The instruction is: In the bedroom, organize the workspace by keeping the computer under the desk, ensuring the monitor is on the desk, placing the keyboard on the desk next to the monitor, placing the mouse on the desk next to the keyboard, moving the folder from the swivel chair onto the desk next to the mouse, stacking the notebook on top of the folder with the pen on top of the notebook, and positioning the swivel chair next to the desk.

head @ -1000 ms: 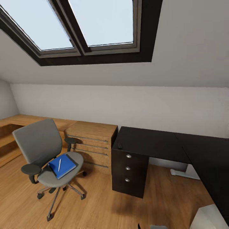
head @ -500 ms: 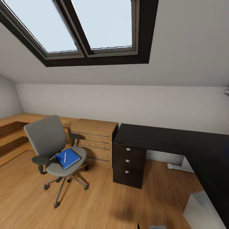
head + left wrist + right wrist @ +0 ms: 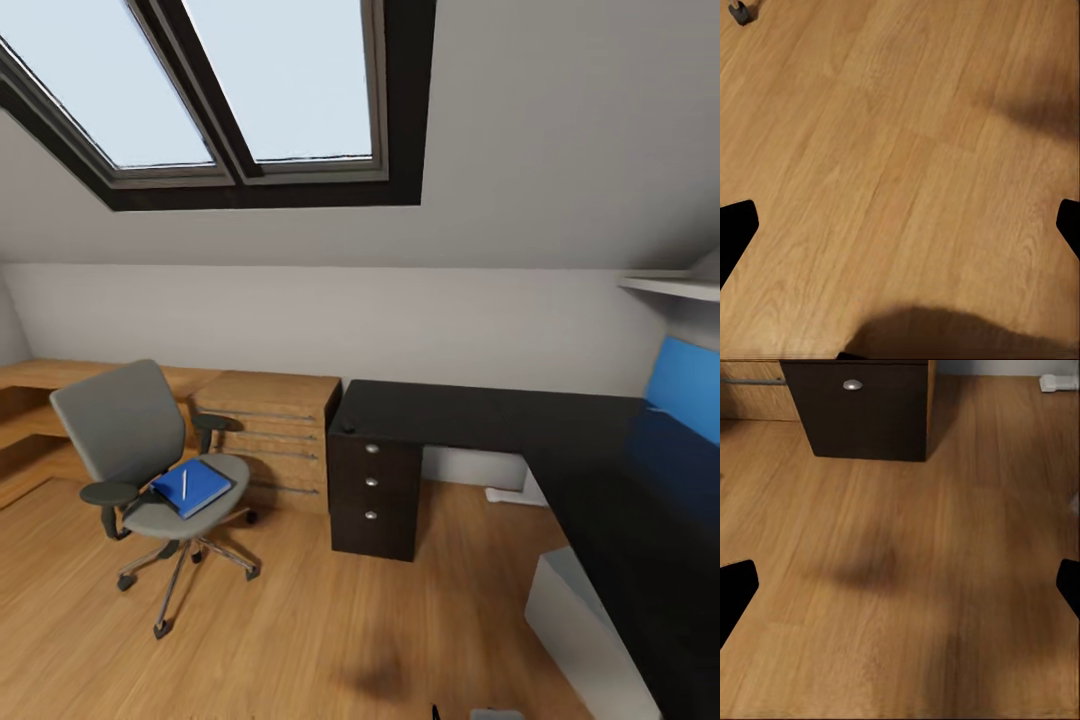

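text: none legible | labels: none | brands: none | numbers: none | signs: none

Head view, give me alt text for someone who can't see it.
A grey swivel chair stands on a wood floor, with a blue folder and a pen on its seat. Right of it stands a dark L-shaped desk with drawers, under a skylight.

Left gripper (image 3: 900,225) pointing down at the floor, fingers (image 3: 735,232) spread wide at the frame edges, nothing between them, right gripper (image 3: 900,589) likewise aimed downward, fingers (image 3: 736,589) parted wide, holding nothing
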{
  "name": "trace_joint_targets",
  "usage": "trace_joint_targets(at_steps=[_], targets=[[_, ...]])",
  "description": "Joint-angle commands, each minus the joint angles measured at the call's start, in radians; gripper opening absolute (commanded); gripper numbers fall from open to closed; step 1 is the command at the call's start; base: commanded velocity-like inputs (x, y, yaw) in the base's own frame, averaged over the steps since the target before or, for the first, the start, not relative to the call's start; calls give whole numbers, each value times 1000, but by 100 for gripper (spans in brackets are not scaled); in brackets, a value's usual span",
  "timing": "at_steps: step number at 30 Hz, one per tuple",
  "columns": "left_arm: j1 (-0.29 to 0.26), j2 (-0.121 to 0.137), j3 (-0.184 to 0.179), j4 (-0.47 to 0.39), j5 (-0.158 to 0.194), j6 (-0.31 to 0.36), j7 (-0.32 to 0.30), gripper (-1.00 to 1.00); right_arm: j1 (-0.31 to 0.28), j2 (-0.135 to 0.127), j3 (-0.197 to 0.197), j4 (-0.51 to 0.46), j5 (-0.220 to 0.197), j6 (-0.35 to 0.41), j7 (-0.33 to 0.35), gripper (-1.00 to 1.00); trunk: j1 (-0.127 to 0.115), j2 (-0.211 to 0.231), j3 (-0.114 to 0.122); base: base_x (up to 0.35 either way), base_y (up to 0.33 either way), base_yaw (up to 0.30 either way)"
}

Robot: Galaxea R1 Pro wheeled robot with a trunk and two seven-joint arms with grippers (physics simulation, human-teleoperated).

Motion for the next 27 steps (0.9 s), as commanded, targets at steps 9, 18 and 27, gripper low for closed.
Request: trace_joint_targets(at_steps=[9, 18, 27], targets=[[-1, 1, -7, 1, 11, -5, 7, 100, -1, 0, 7, 0, -5, -2, -6, 100, -1, -1, -1, -336, 0, -257], [-1, 1, -7, 1, 11, -6, 9, 100, -1, 0, 8, 2, -4, -2, -6, 100, -1, -1, -1, -336, 0, -257], [-1, 0, -7, 0, 11, -7, 10, 100, -1, 0, 9, 2, -3, -2, -6, 100, -1, -1, -1, -330, -37, -252]])
